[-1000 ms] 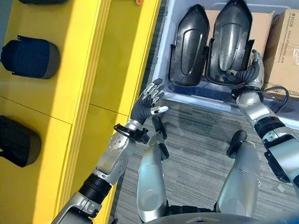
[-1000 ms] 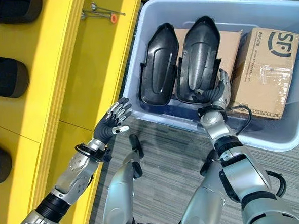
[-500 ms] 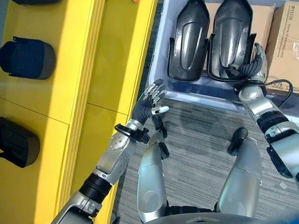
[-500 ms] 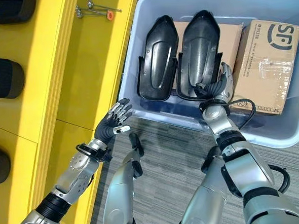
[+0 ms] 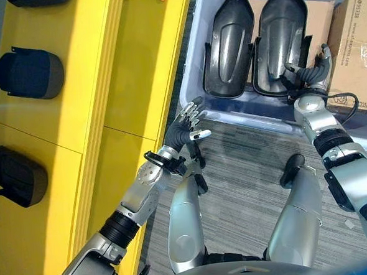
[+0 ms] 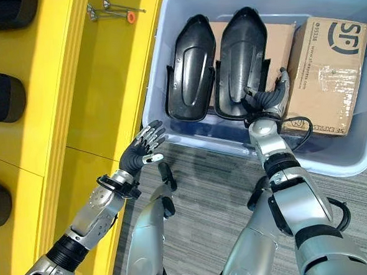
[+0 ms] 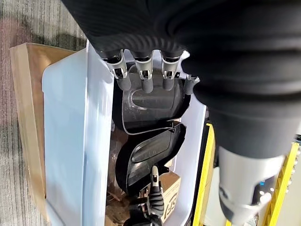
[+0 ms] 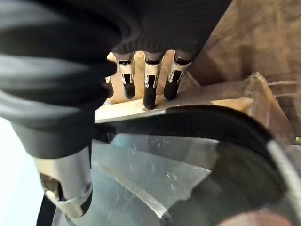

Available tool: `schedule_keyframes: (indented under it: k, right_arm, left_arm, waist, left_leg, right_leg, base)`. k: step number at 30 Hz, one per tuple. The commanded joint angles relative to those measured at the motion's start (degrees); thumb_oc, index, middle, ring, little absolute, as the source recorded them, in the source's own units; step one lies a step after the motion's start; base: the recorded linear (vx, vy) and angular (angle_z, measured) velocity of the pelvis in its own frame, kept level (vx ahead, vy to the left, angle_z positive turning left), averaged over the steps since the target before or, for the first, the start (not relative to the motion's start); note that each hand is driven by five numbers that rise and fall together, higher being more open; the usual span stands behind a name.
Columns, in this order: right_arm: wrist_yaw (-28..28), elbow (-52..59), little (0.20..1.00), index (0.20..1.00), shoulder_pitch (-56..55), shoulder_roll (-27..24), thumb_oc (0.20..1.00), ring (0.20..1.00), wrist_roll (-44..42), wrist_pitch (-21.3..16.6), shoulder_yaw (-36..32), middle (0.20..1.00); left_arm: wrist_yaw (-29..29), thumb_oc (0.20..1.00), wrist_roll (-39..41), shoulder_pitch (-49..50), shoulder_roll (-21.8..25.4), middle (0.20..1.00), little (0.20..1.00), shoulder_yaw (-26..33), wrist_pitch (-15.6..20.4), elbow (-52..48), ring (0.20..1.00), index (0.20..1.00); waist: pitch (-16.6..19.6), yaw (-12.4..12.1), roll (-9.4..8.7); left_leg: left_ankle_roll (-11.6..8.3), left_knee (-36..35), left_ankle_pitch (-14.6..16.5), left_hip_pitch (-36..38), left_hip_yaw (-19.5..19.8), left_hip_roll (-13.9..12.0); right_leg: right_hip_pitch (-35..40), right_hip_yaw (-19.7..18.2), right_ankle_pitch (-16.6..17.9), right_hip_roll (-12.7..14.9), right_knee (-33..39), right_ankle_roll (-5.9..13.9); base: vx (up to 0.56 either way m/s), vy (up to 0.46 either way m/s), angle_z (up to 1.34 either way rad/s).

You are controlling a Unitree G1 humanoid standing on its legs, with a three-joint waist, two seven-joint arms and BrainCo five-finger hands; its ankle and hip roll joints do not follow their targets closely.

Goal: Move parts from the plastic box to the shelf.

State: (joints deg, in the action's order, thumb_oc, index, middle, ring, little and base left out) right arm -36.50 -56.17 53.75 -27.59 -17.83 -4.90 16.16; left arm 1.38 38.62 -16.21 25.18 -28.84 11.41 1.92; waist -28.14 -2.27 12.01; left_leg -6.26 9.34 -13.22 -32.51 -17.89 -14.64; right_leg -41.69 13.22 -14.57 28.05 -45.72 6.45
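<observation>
A pale plastic box (image 5: pixel 197 55) holds two black shell-shaped parts side by side, the left part (image 5: pixel 227 44) and the right part (image 5: pixel 283 38). My right hand (image 5: pixel 310 75) is at the near end of the right part (image 8: pixel 197 117). Its fingers (image 8: pixel 149 87) are spread open beside that part's rim and the thumb (image 8: pixel 70 197) stands apart. My left hand (image 5: pixel 184 128) hovers open with spread fingers and holds nothing. It is beside the yellow shelf (image 5: pixel 74 88), just short of the box's near left corner. The box (image 7: pixel 66 117) also shows past the left hand's fingers.
Two cardboard boxes (image 6: pixel 327 47) lie in the plastic box behind and to the right of the parts. Black parts (image 5: pixel 30 72) (image 5: pixel 17 175) sit on the shelf's left side. Long bolts with an orange piece (image 6: pixel 110 8) lie at the shelf's far end.
The whole view has shifted slightly. My right hand has shifted and turned a little, its fingers still spread open. The left hand has barely moved.
</observation>
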Motion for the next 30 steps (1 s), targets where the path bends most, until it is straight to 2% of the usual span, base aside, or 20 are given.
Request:
schedule_keyframes:
  k: [1,3,5,9,10,13,17,19,21,30]
  right_arm:
    - [5.5,-6.1,1.0,1.0,-0.2,1.8,1.0,1.0,-4.9,6.8,0.2,1.0]
    - [6.2,-6.8,1.0,1.0,-0.1,1.7,1.0,1.0,-6.1,8.0,0.5,1.0]
    - [7.5,-9.1,1.0,1.0,0.8,1.3,1.0,1.0,-4.4,11.4,0.9,1.0]
    - [9.1,-10.2,1.0,1.0,2.1,1.2,1.0,1.0,-2.2,13.5,2.5,1.0]
    - [9.2,-10.7,1.0,1.0,3.0,1.1,1.0,1.0,-1.3,15.4,3.4,1.0]
    - [10.2,-11.4,1.0,1.0,3.6,1.1,1.0,1.0,-3.2,17.4,4.1,1.0]
    - [10.1,-12.6,1.0,1.0,4.5,1.0,1.0,1.0,1.3,21.3,5.1,1.0]
    - [10.7,-13.0,1.0,1.0,4.4,0.5,1.0,1.0,9.5,22.9,6.9,1.0]
    - [10.6,-12.8,1.0,1.0,5.0,0.4,1.0,1.0,12.4,25.5,8.5,1.0]
    - [6.6,-13.6,1.0,1.0,3.2,3.0,1.0,1.0,10.0,31.3,10.2,1.0]
  left_arm:
    - [0.0,1.0,-2.3,-2.6,-1.7,1.0,1.0,0.6,1.1,-3.3,1.0,1.0]
    - [0.1,1.0,-1.6,-2.8,-1.6,1.0,1.0,0.4,0.9,-3.3,1.0,1.0]
    - [0.1,1.0,-1.5,-2.9,-1.5,1.0,1.0,0.3,0.1,-3.5,1.0,1.0]
    - [0.2,1.0,-1.0,-3.2,-1.4,1.0,1.0,-0.1,-0.3,-3.4,1.0,1.0]
    - [0.2,1.0,-1.2,-3.4,-1.2,1.0,1.0,-0.3,-0.2,-3.1,1.0,1.0]
    - [-0.3,1.0,-1.0,-3.9,-1.0,1.0,1.0,-0.5,-0.4,-2.9,1.0,1.0]
    - [-0.5,1.0,-0.7,-4.4,-0.7,1.0,1.0,-0.8,-0.2,-2.1,1.0,1.0]
    - [-0.7,1.0,-0.6,-4.5,-0.5,1.0,1.0,-1.0,0.2,-1.7,1.0,1.0]
    - [-0.5,1.0,-0.2,-4.8,-0.2,1.0,1.0,-1.3,0.6,-1.2,1.0,1.0]
    - [-1.1,1.0,-0.7,-4.6,-0.6,1.0,1.0,-0.9,2.3,0.3,1.0,1.0]
  waist:
    - [-1.7,-1.8,2.92]
    - [-1.7,-1.8,2.97]
    - [-1.7,-2.1,3.05]
    - [-1.7,-2.6,3.04]
    - [-1.7,-3.0,2.86]
    - [-1.7,-3.4,2.4]
    - [-1.7,-4.1,1.94]
    - [-1.7,-4.4,1.65]
    - [-1.7,-4.8,1.41]
    - [-1.7,-6.2,0.55]
  left_leg:
    - [-0.18,10.0,13.0,-0.7,-0.5,-0.4]
    - [-0.1,10.3,13.2,-1.0,-0.4,-0.4]
    - [-0.03,10.5,13.2,-1.2,-0.5,-0.4]
    - [0.04,10.9,13.3,-2.0,-0.2,-0.5]
    - [0.09,11.5,13.4,-2.8,0.0,-0.6]
    - [0.06,12.1,13.4,-4.0,0.4,-0.8]
    - [0.08,13.0,13.7,-5.5,1.0,-0.9]
    - [0.26,13.7,13.8,-6.6,1.2,-1.2]
    - [0.41,14.1,13.9,-7.3,1.4,-1.2]
    - [0.9,14.4,13.7,-9.7,2.5,-0.8]
  right_leg:
    - [-0.5,0.5,2.4,-2.7,2.1,-1.39]
    - [-0.7,0.4,2.5,-2.5,2.1,-1.3]
    - [-0.7,0.5,3.0,-2.3,2.7,-1.07]
    - [-1.1,0.7,3.1,-1.9,2.5,-0.97]
    - [-1.4,0.9,3.4,-1.7,2.4,-0.8]
    - [-1.8,1.2,3.8,-1.5,2.5,-0.56]
    - [-2.2,1.6,4.3,-1.1,2.6,-0.15]
    - [-2.8,1.8,4.7,-0.7,2.4,0.14]
    - [-2.8,2.2,5.0,-0.5,2.7,0.35]
    - [-2.9,3.2,6.3,-0.3,4.0,1.13]
  base:
    - [0.0,0.0,0.0]
    - [0.0,0.0,0.0]
    - [0.02,0.015,0.0]
    - [0.01,0.003,0.0]
    - [0.04,0.006,0.0]
    - [0.03,0.006,0.03]
    - [0.03,0.025,0.05]
    - [0.03,0.038,0.07]
    - [0.01,0.017,0.08]
    - [0.01,0.044,0.05]
